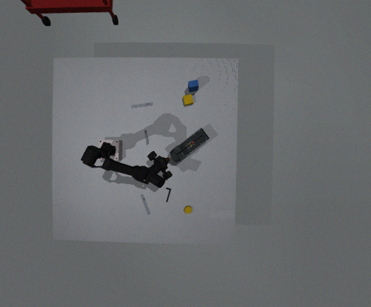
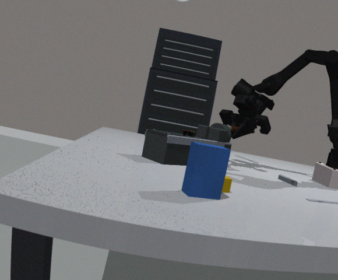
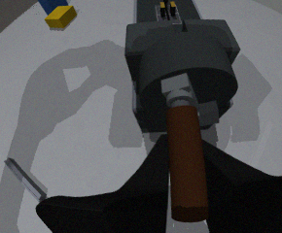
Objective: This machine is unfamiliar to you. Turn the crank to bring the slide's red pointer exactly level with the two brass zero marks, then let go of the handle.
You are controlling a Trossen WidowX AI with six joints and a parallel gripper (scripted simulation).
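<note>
The machine is a long dark grey box (image 1: 200, 135) (image 2: 154, 147) with a round crank housing (image 3: 185, 53) at its near end. The crank's brown-orange handle (image 1: 167, 159) (image 2: 234, 128) (image 3: 188, 165) points back toward the arm. My gripper (image 1: 166, 160) (image 2: 235, 130) (image 3: 175, 139) is shut on the handle, with one dark finger on each side of it. A small red pointer (image 1: 193, 142) shows on top of the box, close to brass-yellow marks. In the wrist view two brass marks (image 3: 162, 7) (image 3: 173, 7) show at the top edge; the red pointer cannot be made out there, and exact alignment cannot be told.
A blue block (image 1: 193, 86) (image 2: 207, 171) (image 3: 52, 6) and a yellow block (image 1: 188, 100) (image 2: 226, 184) (image 3: 61, 17) stand beside the machine. A yellow disc (image 1: 187, 210), a black hex key (image 1: 168, 194) and several grey bars lie on the table. A dark cabinet (image 2: 178, 96) stands behind.
</note>
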